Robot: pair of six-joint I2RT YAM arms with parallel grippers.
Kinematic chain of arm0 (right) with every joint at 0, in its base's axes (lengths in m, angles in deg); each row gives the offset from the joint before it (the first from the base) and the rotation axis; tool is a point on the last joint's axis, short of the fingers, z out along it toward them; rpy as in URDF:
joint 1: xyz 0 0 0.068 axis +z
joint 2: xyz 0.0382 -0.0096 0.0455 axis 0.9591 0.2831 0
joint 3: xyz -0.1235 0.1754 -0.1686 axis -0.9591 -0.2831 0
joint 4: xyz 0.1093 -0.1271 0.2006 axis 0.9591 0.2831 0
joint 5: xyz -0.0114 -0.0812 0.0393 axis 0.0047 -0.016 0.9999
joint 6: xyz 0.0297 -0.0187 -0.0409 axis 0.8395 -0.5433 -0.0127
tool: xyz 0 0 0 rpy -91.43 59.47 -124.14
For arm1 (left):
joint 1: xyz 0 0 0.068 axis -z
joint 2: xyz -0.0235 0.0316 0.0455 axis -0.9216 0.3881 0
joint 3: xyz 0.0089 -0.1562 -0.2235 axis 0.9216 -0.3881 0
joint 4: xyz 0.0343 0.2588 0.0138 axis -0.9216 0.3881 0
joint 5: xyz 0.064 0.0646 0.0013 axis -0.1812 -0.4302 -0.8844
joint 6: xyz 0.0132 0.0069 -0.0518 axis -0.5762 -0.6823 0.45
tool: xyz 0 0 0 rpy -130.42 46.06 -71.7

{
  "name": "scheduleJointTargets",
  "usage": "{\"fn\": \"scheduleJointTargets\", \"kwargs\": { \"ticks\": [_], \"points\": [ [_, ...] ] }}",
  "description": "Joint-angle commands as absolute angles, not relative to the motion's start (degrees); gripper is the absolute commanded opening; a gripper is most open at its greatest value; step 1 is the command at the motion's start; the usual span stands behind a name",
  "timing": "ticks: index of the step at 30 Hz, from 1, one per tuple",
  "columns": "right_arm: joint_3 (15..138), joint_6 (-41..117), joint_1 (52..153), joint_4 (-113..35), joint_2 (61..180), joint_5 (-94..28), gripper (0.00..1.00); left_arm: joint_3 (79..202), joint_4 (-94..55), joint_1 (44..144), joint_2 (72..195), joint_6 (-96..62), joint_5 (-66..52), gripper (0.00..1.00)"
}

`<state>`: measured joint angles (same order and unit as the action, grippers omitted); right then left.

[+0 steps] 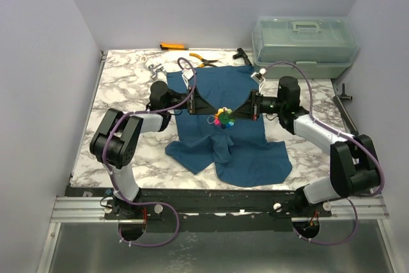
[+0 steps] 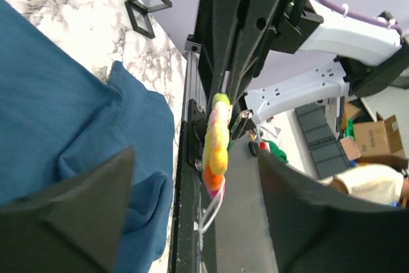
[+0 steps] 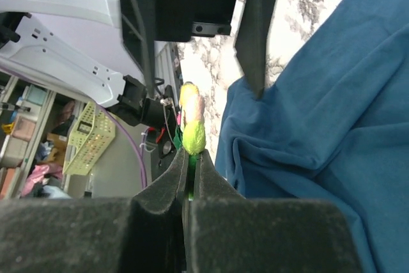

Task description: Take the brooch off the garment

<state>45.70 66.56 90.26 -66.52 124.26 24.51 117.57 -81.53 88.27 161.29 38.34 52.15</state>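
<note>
The brooch (image 1: pixel 223 117), a small cluster of yellow, green, orange and magenta beads, is held up over the middle of the dark teal garment (image 1: pixel 217 145). My right gripper (image 1: pixel 232 116) comes in from the right and is shut on its green end (image 3: pixel 192 133), fingertips (image 3: pixel 203 161) pinched tight. In the left wrist view the brooch (image 2: pixel 216 142) hangs between the wide-apart fingers of my left gripper (image 2: pixel 195 155), which is open and touches nothing. The cloth (image 2: pixel 57 113) lies rumpled below; in the right wrist view it (image 3: pixel 319 107) sits beside the brooch, apart from it.
A clear plastic toolbox (image 1: pixel 303 46) stands at the back right. Orange-handled pliers (image 1: pixel 203 62), a yellow tool (image 1: pixel 172 46), small metal parts (image 1: pixel 153 70) and a black piece (image 1: pixel 241 55) lie along the back of the marble table (image 1: pixel 121 87).
</note>
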Motion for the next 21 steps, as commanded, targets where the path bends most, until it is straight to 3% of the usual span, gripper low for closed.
{"fn": "scheduleJointTargets", "kwargs": {
  "ticks": [1,2,15,17,21],
  "points": [
    [50.8,50.6,89.2,-45.7,121.2,21.2,0.01,117.2,-80.6,85.1,162.3,37.2,51.1,0.94],
    [52.2,47.2,89.0,-42.1,120.8,20.1,0.00,117.0,-80.4,84.7,162.3,37.2,51.1,0.99],
    [62.5,15.1,82.6,-4.6,112.2,4.8,0.00,117.0,-71.9,79.0,161.1,30.0,51.8,0.99],
    [63.3,11.2,80.8,-0.4,111.7,1.0,0.01,118.1,-63.9,78.6,160.7,24.5,51.0,0.99],
    [63.6,4.5,78.4,5.0,109.9,-7.3,0.01,124.4,-30.6,78.8,158.4,3.3,43.4,0.99]
  ]
}}
